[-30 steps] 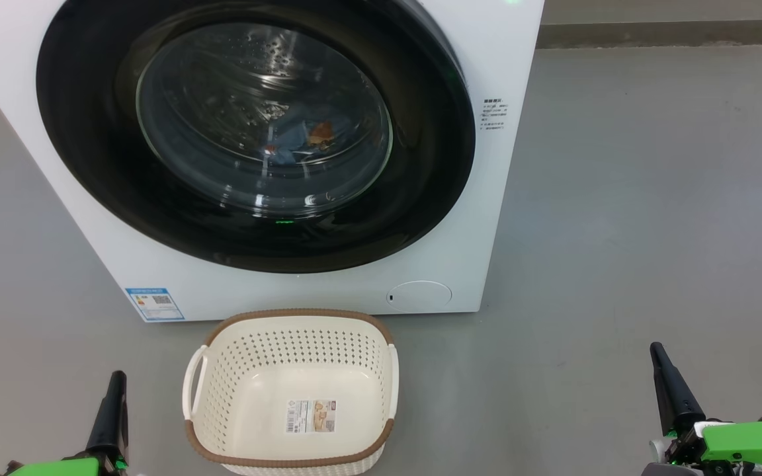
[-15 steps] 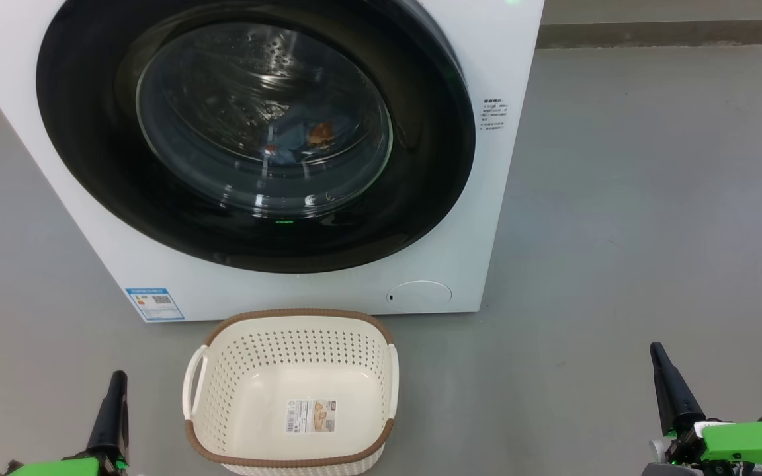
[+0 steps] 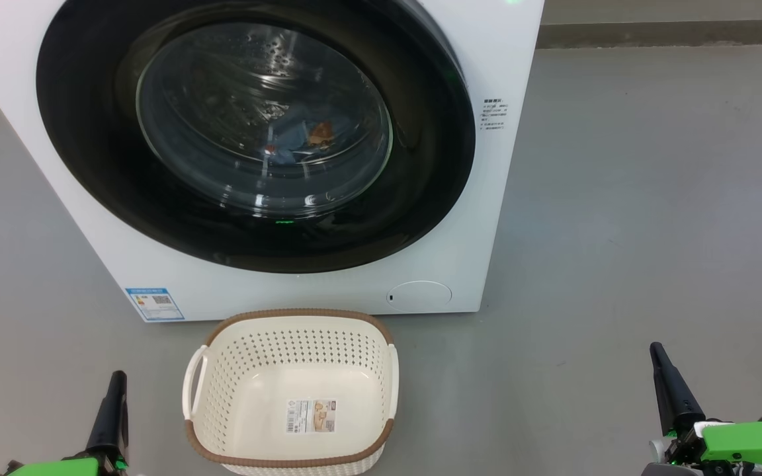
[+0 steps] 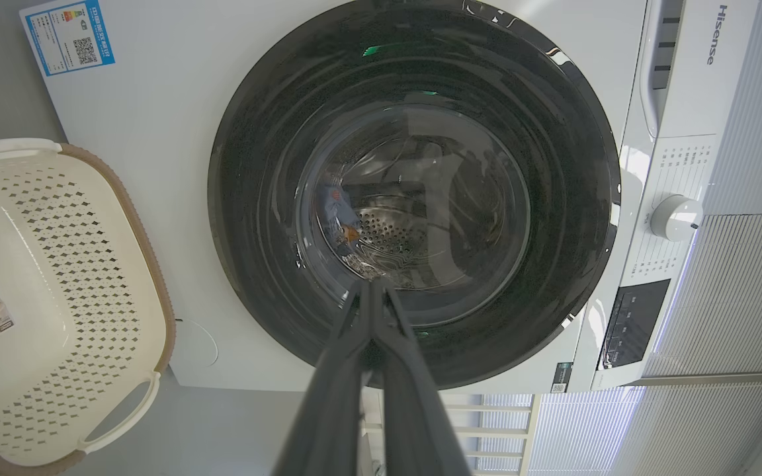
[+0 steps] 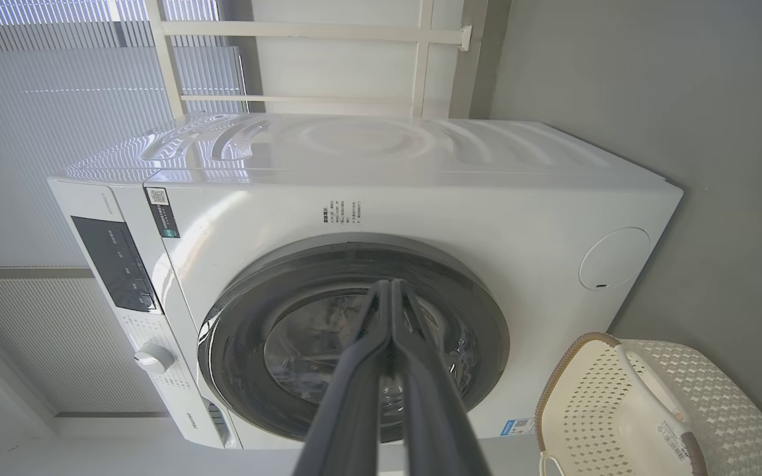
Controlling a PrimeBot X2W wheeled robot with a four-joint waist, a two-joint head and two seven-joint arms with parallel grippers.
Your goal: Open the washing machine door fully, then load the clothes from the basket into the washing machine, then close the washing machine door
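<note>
Washing machine door sits shut on the washing machine; clothes lie inside, behind the glass. Basket stands empty just in front. Left gripper and right gripper hang low, fingers pressed together, holding nothing. Likely parked, with the task apparently done.

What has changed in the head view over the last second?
Nothing visibly changed. The washing machine door is shut with the clothes behind its glass, the basket sits empty before it, and the left end effector and right end effector rest shut.
</note>
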